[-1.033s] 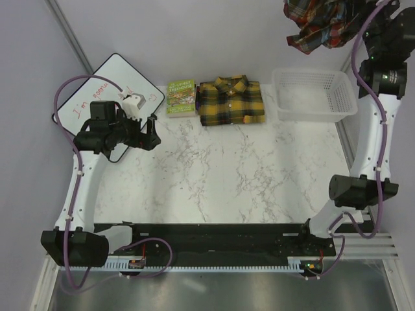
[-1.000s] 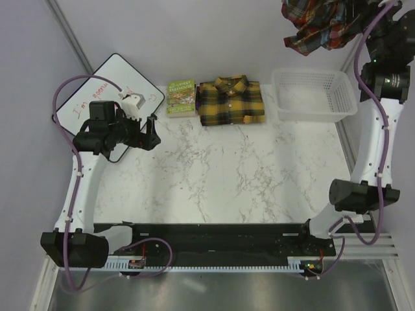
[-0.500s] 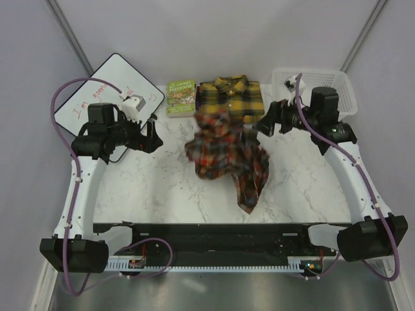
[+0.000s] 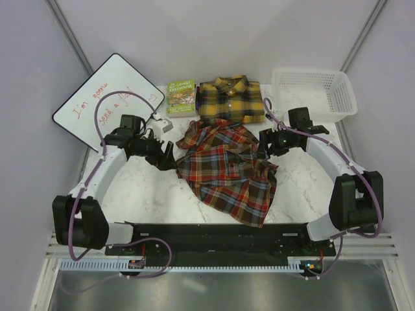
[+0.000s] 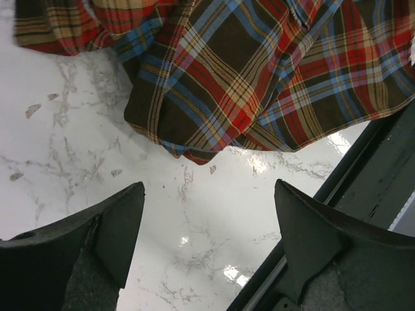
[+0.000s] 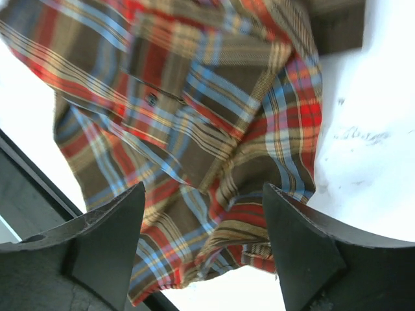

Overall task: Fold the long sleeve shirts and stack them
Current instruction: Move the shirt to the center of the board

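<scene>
We see a red-brown plaid shirt [image 4: 227, 170] lying crumpled in the middle of the marble table [image 4: 162, 201]. Its far edge meets the neatly folded yellow and black shirt [image 4: 230, 100] at the far side. Our left gripper [image 4: 166, 157] sits at the heap's left edge and our right gripper [image 4: 264, 144] at its right, both spread wide and holding nothing. We judge that pinching several bunched layers at once could drag the heap into the folded shirt and undo it.
</scene>
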